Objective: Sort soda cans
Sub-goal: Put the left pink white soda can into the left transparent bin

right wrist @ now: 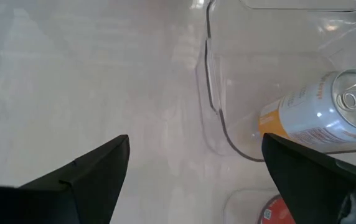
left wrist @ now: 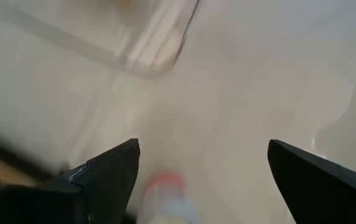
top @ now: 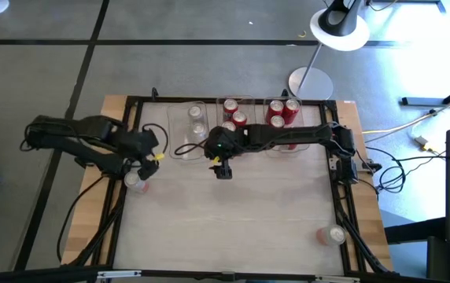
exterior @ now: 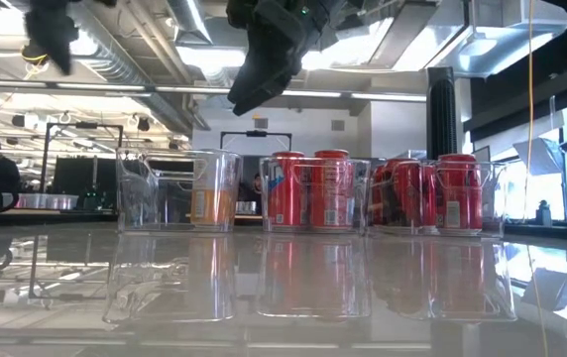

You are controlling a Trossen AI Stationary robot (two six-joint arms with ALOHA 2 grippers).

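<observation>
Three clear bins stand along the table's far edge. The left bin (top: 196, 126) holds silver cans, one silver and orange (right wrist: 318, 115). The middle bin (top: 234, 118) and the right bin (top: 284, 112) hold red cans (exterior: 308, 188). A pale can with a red end (top: 134, 181) stands on the table by the left edge, and it shows low between my left fingers (left wrist: 162, 193). My left gripper (top: 145, 161) hovers open above it. My right gripper (top: 223, 169) hangs open over the table, just in front of the left bin. Another can (top: 335, 234) stands near the right near corner.
The black frame rails (top: 123, 204) run along the table's sides. The right arm (top: 288, 137) stretches across in front of the middle and right bins. The table's middle and near part (top: 233, 228) is bare. A lamp base (top: 310, 82) stands beyond the far edge.
</observation>
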